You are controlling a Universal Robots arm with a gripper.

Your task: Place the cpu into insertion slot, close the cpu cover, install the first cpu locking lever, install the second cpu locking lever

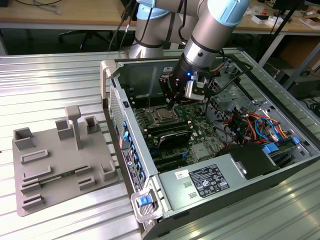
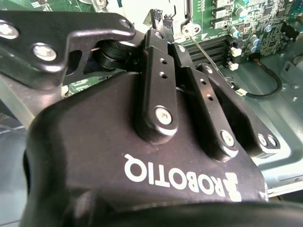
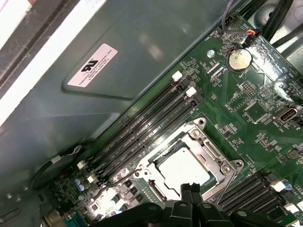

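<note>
cpu: seated in insertion slot, cpu cover down over it; lever latching unclear; tool closed, empty, beside the cover.

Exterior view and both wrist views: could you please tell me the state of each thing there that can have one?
cpu: seated, lying flat inside the cover's cut-out.
cpu cover: closed, down flat around the cpu.
gripper: shut, fingertips by the cover's edge.
locking lever: beside the fingers; cannot tell whether it is latched.
computer case: lying on its side, side panel off.
</note>
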